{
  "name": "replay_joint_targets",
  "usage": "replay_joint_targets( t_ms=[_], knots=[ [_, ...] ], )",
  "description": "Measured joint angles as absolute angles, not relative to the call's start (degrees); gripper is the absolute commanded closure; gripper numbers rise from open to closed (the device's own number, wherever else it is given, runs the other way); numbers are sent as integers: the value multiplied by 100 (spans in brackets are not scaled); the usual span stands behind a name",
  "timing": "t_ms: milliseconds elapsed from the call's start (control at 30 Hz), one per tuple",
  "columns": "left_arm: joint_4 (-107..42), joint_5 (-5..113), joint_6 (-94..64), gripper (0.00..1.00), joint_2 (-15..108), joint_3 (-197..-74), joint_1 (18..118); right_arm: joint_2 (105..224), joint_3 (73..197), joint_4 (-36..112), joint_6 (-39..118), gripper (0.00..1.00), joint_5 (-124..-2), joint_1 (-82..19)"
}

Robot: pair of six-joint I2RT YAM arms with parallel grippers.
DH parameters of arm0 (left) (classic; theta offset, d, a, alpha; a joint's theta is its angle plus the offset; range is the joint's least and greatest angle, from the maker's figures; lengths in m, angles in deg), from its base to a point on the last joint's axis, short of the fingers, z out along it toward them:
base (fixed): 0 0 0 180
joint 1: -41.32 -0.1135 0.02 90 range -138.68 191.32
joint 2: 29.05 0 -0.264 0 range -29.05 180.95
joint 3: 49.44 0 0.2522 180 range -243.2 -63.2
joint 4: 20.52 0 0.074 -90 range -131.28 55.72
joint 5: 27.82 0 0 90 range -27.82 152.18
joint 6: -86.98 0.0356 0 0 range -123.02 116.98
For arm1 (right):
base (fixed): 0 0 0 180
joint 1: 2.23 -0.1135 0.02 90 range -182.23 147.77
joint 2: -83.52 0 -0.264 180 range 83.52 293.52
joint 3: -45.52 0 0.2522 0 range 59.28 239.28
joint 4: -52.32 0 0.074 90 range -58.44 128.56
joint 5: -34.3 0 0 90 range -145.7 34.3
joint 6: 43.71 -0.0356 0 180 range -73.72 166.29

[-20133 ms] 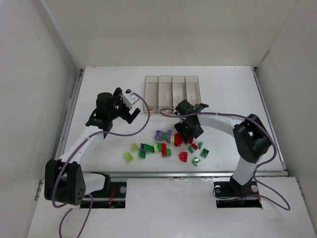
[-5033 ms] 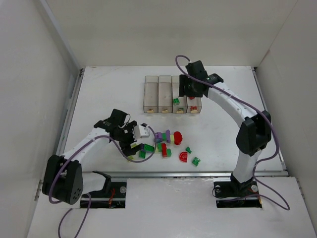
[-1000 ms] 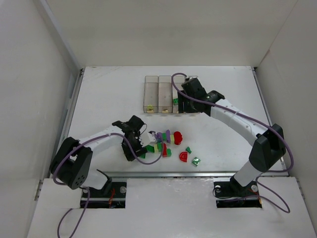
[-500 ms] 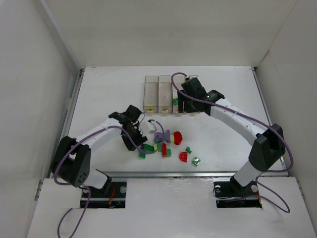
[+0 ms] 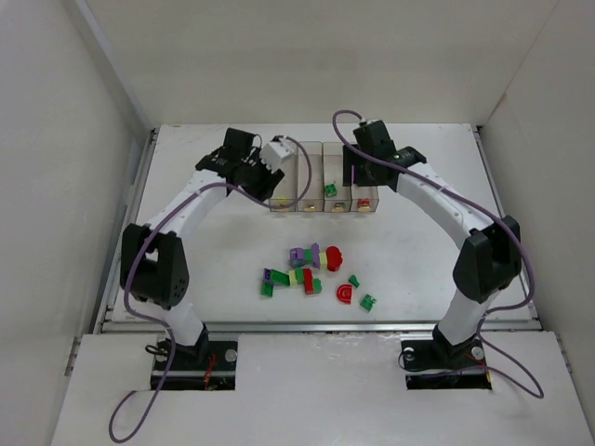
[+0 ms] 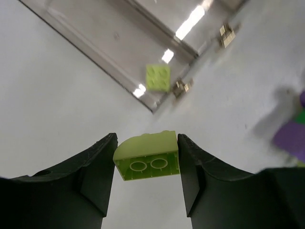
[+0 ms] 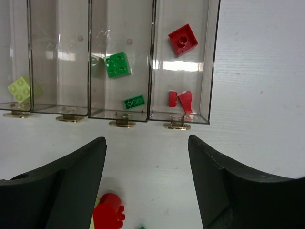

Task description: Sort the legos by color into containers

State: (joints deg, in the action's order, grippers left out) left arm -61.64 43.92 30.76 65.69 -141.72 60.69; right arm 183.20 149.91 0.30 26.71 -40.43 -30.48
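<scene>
Near field: loose legos (image 5: 311, 274) lie scattered on the white table (image 5: 186, 279), between the arm bases and the bins. The colours are red, green and purple, with at least 2 pale pieces among them. Several touch; the count is not readable. The right wrist view catches 1 red piece (image 7: 109, 210) of this group at its lower edge.

Mid field: the containers (image 5: 311, 177) are 4 clear bins joined in a row, numbered here from the left.
- Bin 1: 1 pale yellow-green square brick (image 7: 21, 89), at the near end.
- Bin 3: 1 green square brick (image 7: 118, 64) and 1 small green flat piece (image 7: 134, 101).
- Bin 4: 1 red square brick (image 7: 183, 39) farther back, and small red pieces (image 7: 180, 99) at the near end.

Left gripper (image 5: 262, 181): at the left end of the row, over bin 1 in the top view. Its jaws are clenched on a pale yellow-green curved brick (image 6: 147, 157), pinched at both ends. The underside, with 2 round sockets, faces the wrist camera. The brick hangs above the table, just by the near corner of bin 1.

Right gripper (image 5: 356, 177): above the near ends of bins 3 and 4, jaws spread wide and released, carrying nothing.
</scene>
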Motion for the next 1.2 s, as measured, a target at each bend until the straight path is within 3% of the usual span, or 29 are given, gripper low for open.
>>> replay_joint_targets(
  t_ms=[67,100,133,367,400,633,700,833,967,1067,1100,1200],
  knots=[
    [-5698,4335,2818,84,7034,-14633,6071,18486,15109,32,2746,25,-4085,-2952],
    [-5593,4333,2770,84,7139,-14721,6074,18547,15149,34,2767,25,-4105,-2917],
    [-5501,4335,2679,73,7349,-14913,6085,18628,15203,32,2813,25,-4148,-2874],
    [-5145,4433,2215,56,8554,-15833,6146,18827,15367,21,3034,25,-4290,-2581],
    [-5143,4446,2169,47,8628,-15855,6161,18827,15376,8,3071,25,-4286,-2563],
    [-4983,4621,2062,19,8648,-15859,6369,18781,15324,13,3178,25,-4299,-2554],
    [-4981,4752,1992,18,8571,-15857,6450,18650,15151,4,3172,25,-4312,-2554],
    [-5014,5050,1798,18,8169,-15757,6530,18093,14648,-79,3076,25,-4325,-2572],
    [-5272,5246,1763,18,6908,-15352,6537,17358,14253,-318,2748,25,-4273,-2707],
    [-5346,5295,1946,9,5734,-14780,6537,16838,13892,-564,2341,25,-4153,-3027],
    [-5392,5303,2043,0,5341,-14548,6544,16678,13728,-683,2179,23,-4100,-3193],
    [-5440,5354,2126,0,4302,-13789,6565,16377,13265,-1163,1618,20,-4028,-3768]
  ],
)
